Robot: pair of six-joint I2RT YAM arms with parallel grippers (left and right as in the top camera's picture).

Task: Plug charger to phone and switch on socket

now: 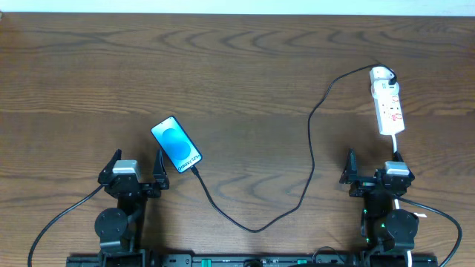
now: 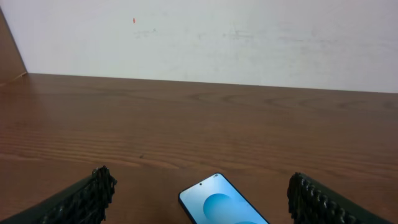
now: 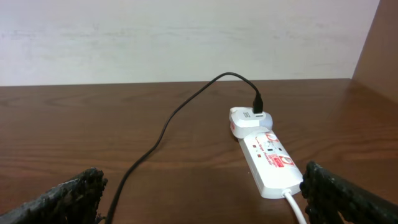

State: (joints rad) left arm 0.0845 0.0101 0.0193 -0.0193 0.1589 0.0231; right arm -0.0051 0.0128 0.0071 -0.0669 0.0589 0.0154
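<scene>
The phone lies face up on the table with its blue screen lit; it also shows in the left wrist view. The black charger cable runs from the white socket strip in a long loop to the phone's near end, where its plug touches the phone. My left gripper is open and empty just in front of the phone. My right gripper is open and empty in front of the socket. The cable shows in the right wrist view.
A white adapter sits in the far end of the socket with the black cable plugged into it. The socket's white cord runs back toward the right arm. A pale wall stands behind the table's far edge.
</scene>
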